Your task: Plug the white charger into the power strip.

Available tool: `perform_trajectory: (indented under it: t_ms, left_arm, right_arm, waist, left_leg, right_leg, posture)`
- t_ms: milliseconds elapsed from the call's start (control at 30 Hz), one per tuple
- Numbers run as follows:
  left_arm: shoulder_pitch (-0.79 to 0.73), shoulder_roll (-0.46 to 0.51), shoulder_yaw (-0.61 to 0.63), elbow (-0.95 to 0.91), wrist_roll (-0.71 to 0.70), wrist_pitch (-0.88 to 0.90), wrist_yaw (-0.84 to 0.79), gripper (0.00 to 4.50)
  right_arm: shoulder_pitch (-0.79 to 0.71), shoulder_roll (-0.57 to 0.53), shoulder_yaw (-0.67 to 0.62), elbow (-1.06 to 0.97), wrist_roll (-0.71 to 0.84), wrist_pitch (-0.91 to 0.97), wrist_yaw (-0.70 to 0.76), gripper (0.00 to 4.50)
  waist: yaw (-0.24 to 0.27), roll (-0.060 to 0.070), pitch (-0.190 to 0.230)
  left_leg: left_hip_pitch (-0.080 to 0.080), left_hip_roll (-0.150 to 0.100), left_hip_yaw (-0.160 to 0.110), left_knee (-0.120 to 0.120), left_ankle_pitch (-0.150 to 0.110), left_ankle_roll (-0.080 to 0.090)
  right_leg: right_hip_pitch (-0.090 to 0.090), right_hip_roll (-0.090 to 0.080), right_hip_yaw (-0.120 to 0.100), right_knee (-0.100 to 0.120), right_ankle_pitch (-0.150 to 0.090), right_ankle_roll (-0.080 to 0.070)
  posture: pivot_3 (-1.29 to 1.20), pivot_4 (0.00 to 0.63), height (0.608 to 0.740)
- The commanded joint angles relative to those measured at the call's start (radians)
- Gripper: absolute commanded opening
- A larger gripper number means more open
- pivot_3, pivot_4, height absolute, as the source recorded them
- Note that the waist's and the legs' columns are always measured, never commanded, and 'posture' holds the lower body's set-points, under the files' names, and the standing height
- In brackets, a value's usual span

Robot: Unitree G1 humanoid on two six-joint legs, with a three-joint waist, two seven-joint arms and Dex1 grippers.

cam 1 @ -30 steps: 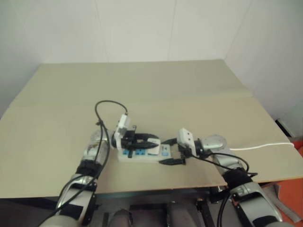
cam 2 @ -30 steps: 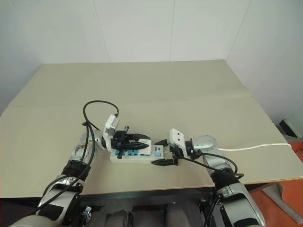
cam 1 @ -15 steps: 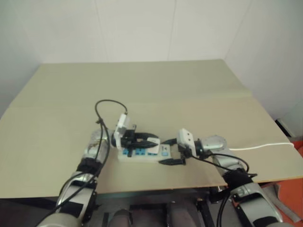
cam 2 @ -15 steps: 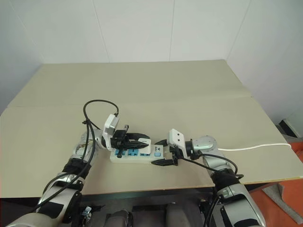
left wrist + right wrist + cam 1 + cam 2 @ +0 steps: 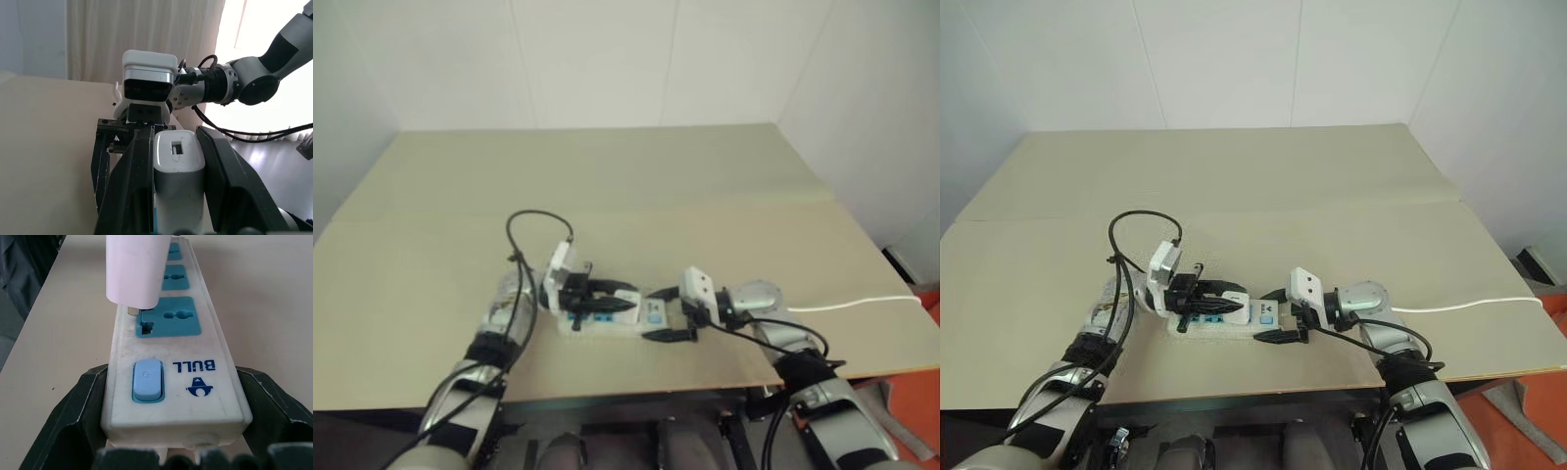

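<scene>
Left wrist view: my left gripper (image 5: pixel 173 161) has its two black fingers (image 5: pixel 134 181) pressed against both sides of the white charger (image 5: pixel 177 166), which I hold with its rounded top toward the camera, my right gripper's white housing and grey arm straight ahead beyond it. From my right wrist, the charger (image 5: pixel 134 267) hangs just above the power strip (image 5: pixel 176 377), its metal prongs at the edge of the blue socket (image 5: pixel 168 317) nearest the switch, not visibly pushed home; two more blue sockets run on behind it. My right gripper (image 5: pixel 173 440) stands wide, one black finger (image 5: pixel 73 416) on each side of the strip's switch end, close against its white walls, and whether they truly touch I cannot tell. A pale blue switch button (image 5: pixel 146 379) and a blue brand mark sit on that end. In the head views the strip (image 5: pixel 1224 323) lies flat near the front edge of the tan table (image 5: pixel 1234 186), running left to right between my two grippers, left gripper (image 5: pixel 1219 302) over its left part and right gripper (image 5: pixel 1273 315) at its right end. A thin white cord (image 5: pixel 1469 305) trails off across the table toward the right edge. White walls stand behind the far side.
</scene>
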Motion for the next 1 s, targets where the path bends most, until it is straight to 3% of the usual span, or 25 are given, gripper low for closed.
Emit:
perform_trajectory:
  t_ms: [33, 600, 1000]
  left_arm:
    - [-0.037, -0.006, 0.036, 0.006, 0.010, -0.004, -0.010, 1.00]
    - [-0.048, -0.016, -0.013, 0.102, 0.074, -0.098, -0.011, 1.00]
    - [-0.014, 0.046, -0.075, 0.131, 0.059, -0.160, -0.011, 1.00]
  right_arm:
    - [0.022, 0.006, 0.043, 0.035, -0.051, 0.009, -0.015, 3.45]
    - [0.042, -0.002, 0.038, 0.013, -0.053, 0.015, -0.034, 3.45]
    - [0.036, 0.004, 0.043, 0.025, -0.056, 0.005, -0.034, 3.45]
  waist:
    - [0.000, 0.000, 0.000]
    - [0.001, 0.000, 0.000]
    - [0.000, -0.001, -0.001]
  left_leg:
    - [0.000, 0.000, 0.000, 0.000, 0.000, 0.000]
    - [0.000, 0.000, 0.000, -0.001, 0.000, 0.000]
    - [0.001, 0.000, 0.000, -0.002, 0.000, 0.000]
  right_leg:
    - [0.000, 0.000, 0.000, 0.000, 0.000, 0.000]
    - [0.000, 0.000, 0.000, -0.002, 0.000, 0.000]
    - [0.001, 0.001, 0.001, -0.002, 0.000, 0.000]
  posture:
    - [0.00, 0.150, 0.740]
    - [0.00, 0.150, 0.740]
    - [0.00, 0.150, 0.740]
